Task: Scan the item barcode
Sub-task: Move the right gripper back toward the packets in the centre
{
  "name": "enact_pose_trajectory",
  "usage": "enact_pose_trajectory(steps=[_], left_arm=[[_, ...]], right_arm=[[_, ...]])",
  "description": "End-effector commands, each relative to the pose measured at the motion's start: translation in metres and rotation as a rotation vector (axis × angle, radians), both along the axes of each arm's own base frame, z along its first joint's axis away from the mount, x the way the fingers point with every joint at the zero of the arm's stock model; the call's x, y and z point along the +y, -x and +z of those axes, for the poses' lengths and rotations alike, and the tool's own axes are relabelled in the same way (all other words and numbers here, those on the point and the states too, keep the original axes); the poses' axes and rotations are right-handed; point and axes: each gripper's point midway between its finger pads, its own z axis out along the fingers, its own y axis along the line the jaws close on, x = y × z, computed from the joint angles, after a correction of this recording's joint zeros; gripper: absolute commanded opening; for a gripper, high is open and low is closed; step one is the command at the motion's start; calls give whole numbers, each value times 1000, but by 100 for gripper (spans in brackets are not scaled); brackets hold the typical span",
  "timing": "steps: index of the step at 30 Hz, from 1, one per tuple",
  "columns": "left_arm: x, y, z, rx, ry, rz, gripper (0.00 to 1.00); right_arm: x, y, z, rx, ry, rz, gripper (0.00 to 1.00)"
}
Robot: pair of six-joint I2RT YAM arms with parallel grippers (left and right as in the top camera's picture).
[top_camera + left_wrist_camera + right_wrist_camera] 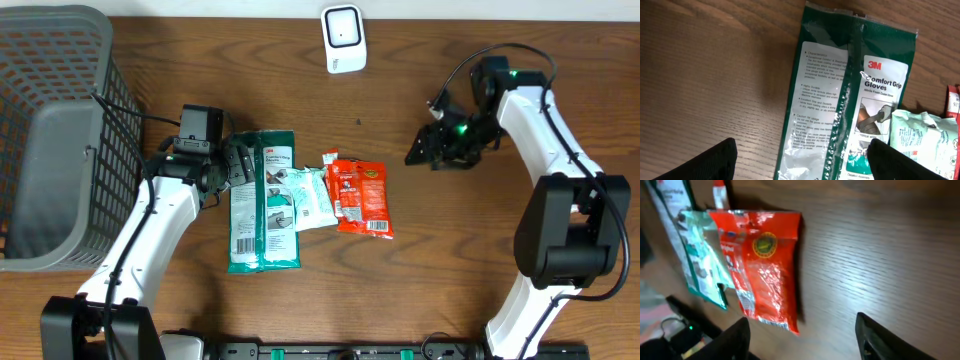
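Several flat packets lie side by side mid-table: a green 3M gloves pack (262,205) (850,95), a pale teal packet (312,198) (701,262) and a red packet (362,197) (767,265). My left gripper (240,162) (802,165) hovers open over the top end of the gloves pack, its fingers either side of the pack with nothing held. My right gripper (425,150) (805,340) hangs above bare wood to the right of the red packet, open and empty. A white scanner (343,38) stands at the back edge.
A large grey mesh basket (60,130) fills the left side of the table. A black cable on the left arm loops out over the basket's edge. Bare brown wood lies between the red packet and the right arm's base (570,240).
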Motion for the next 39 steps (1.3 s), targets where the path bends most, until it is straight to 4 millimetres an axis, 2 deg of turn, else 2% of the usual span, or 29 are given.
enact_pose_trajectory(steps=[1,3,6,8,9,10,11,14,18,21,25,35,39], left_arm=[[3,2,-5,13,-8,8,84],[3,2,-5,13,-8,8,84],[3,2,-5,13,-8,8,84],[3,2,-5,13,-8,8,84],[3,2,-5,13,-8,8,84],[3,2,-5,13,-8,8,84],[3,2,-5,13,-8,8,84],[3,2,-5,13,-8,8,84],[3,2,-5,13,-8,8,84],[3,2,-5,13,-8,8,84],[3,2,-5,13,-8,8,84],[3,2,-5,13,-8,8,84],[3,2,-5,13,-8,8,84]], right_arm=[[35,12,4,-22,-105,69,53],[48,14,3,-36,-113,103,46],[79,10,8,-97,-147,158,24],[99,9,9,-122,-153,175,18],[110,8,9,-139,-154,187,12],[123,6,5,-172,-119,199,4],[129,4,2,-192,-81,202,2],[143,-6,-15,-300,146,185,1],[154,-13,-19,-443,355,173,1],[166,-10,-18,-499,409,185,1],[166,-9,-17,-534,467,182,1],[153,-2,-41,-503,492,140,1],[129,-6,-40,-523,629,126,1]])
